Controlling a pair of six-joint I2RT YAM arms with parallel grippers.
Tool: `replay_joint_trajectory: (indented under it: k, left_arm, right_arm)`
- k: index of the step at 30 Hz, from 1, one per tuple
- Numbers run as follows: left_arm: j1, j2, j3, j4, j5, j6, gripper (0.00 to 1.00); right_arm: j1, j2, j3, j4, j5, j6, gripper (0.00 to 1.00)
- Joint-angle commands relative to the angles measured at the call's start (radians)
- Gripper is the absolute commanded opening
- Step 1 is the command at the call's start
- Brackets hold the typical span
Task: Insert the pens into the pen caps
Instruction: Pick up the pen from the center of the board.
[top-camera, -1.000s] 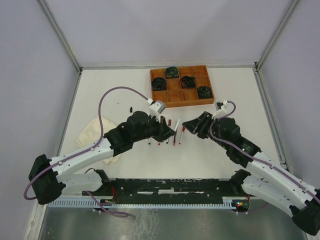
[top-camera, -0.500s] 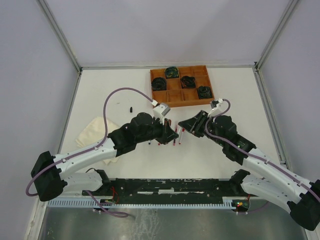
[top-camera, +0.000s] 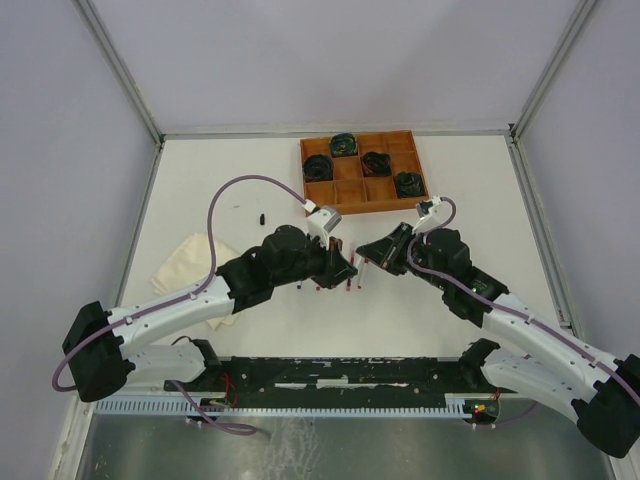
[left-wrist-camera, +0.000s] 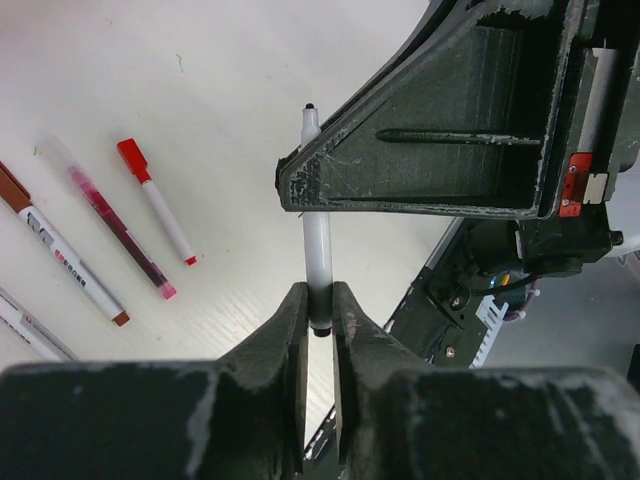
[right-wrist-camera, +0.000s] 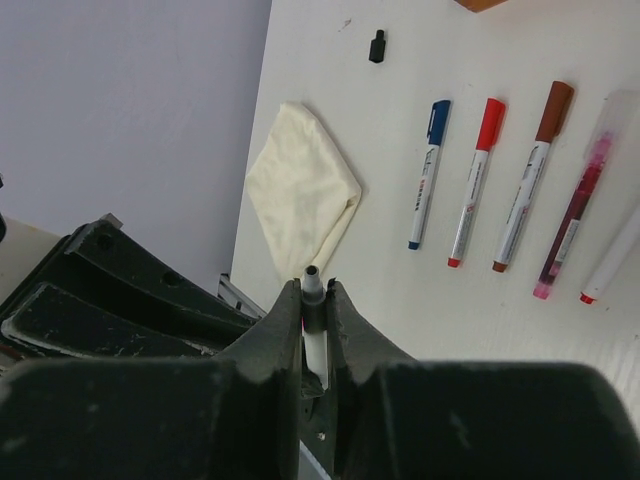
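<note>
One uncapped white pen hangs above the table between both grippers. My left gripper is shut on its blunt end. My right gripper is shut on the dark collar just behind the black tip. In the left wrist view a right finger crosses in front of the barrel. The two grippers meet tip to tip at the table's middle. A loose black cap lies far off on the table, also seen from above as the black cap.
Blue-capped, red-capped and brown-capped pens and a pink pen lie in a row under the grippers. A cream cloth lies left. A wooden tray with coiled cables stands behind.
My right gripper has moved in slightly to the left and shut on the tip end of the pen held by my left gripper. The left arm shifted a little right.
</note>
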Motion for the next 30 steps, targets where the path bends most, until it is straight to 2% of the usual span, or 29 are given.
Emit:
replay_joint_trajectory:
  k: [1,4,11,18,26,30]
  left_arm:
    - [-0.005,0.007,0.043,0.049,-0.023,-0.025,0.24]
    - [-0.004,0.011,0.045,0.048,-0.025,-0.025,0.32]
    - [-0.004,0.030,0.053,0.043,-0.029,-0.020,0.34]
    - [-0.004,0.036,0.065,0.039,-0.028,-0.020,0.32]
    - [-0.004,0.048,0.067,0.037,-0.011,-0.023,0.28]
    - [-0.004,0.058,0.067,0.037,0.004,-0.025,0.21]
  right_arm:
    - [0.004,-0.007,0.024,0.077,-0.049,0.009,0.13]
    - [0.005,-0.013,0.024,0.078,-0.054,0.009,0.10]
    - [0.005,-0.014,0.023,0.090,-0.077,-0.007,0.07]
    - [0.006,0.005,0.049,0.063,-0.116,-0.064,0.06]
    - [0.018,-0.015,0.089,-0.001,-0.091,-0.173,0.06]
    - [0.020,-0.012,0.102,0.002,-0.090,-0.196,0.06]
